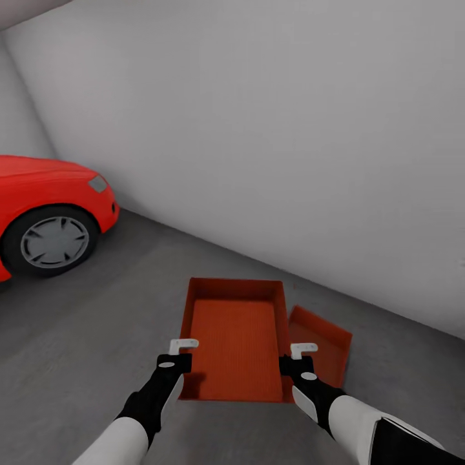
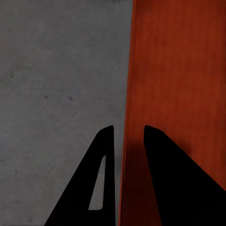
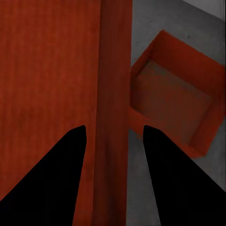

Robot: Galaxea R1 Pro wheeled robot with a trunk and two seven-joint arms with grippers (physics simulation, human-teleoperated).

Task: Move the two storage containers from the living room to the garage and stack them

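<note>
We hold the nearer container [image 1: 236, 339] lower centre, left gripper [image 1: 183, 347] and right gripper [image 1: 302, 351] fingers straddling opposite walls; second container [image 1: 323, 345] sits right on floor [image 1: 97, 323].

The red car [image 1: 45, 206] is cut off by the head view's left edge, so just its front end and one wheel [image 1: 55, 241] show. The second storage container [image 1: 321, 352] lies partly hidden behind the nearer storage container [image 1: 236, 336], with its near left part out of sight, and whether the two touch cannot be told. In the wrist views the nearer container runs past the picture edges, and the wall between the fingers [image 2: 101, 174] of the left end effector [image 2: 128, 134] and the right end effector [image 3: 114, 134] hides whether the pads press it.
</note>
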